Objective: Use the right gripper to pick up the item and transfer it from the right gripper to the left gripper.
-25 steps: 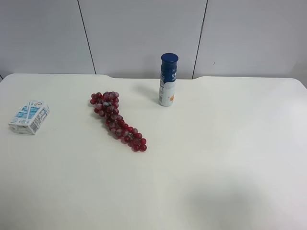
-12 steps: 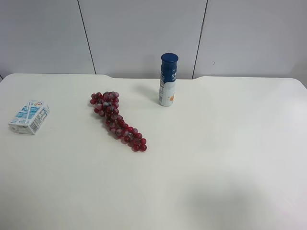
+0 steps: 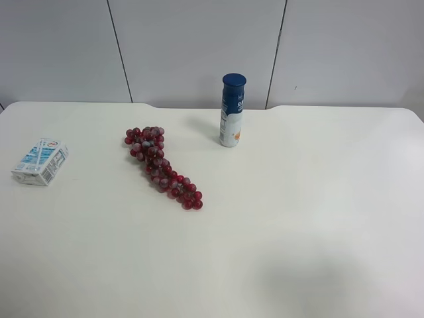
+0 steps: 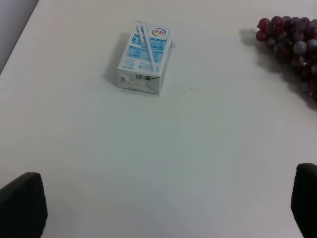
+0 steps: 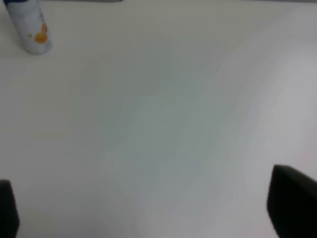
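A blue-capped white bottle point(image 3: 232, 110) stands upright at the back of the white table point(image 3: 318, 199); its lower part shows in the right wrist view point(image 5: 30, 27). A bunch of red grapes point(image 3: 162, 167) lies left of it and also shows in the left wrist view point(image 4: 292, 47). A small milk carton point(image 3: 40, 161) with a straw lies at the far left and shows in the left wrist view point(image 4: 146, 57). My right gripper point(image 5: 148, 213) is open and empty over bare table, well away from the bottle. My left gripper point(image 4: 163, 208) is open and empty, short of the carton. Neither arm shows in the exterior high view.
A grey panelled wall point(image 3: 199, 46) runs behind the table's back edge. The table's left edge shows in the left wrist view point(image 4: 20, 34), close to the carton.
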Controlling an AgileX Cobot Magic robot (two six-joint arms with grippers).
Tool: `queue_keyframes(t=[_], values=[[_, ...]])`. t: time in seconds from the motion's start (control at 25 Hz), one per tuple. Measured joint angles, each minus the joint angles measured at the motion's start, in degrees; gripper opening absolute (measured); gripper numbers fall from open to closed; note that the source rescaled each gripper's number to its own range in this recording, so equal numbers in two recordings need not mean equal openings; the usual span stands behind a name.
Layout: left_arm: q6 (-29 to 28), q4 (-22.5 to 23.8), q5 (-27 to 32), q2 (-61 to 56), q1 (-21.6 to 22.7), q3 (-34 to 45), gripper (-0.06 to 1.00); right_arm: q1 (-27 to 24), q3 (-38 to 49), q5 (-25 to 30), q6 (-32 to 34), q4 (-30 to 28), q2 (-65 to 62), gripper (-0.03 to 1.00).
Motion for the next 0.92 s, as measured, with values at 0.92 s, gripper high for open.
queue_keyframes(t=[0.92], values=[[0.0, 0.0, -0.1, 0.0, 0.0, 0.0, 1.0, 0.0, 0.0, 0.0, 0.0, 0.0, 0.0, 0.98]])
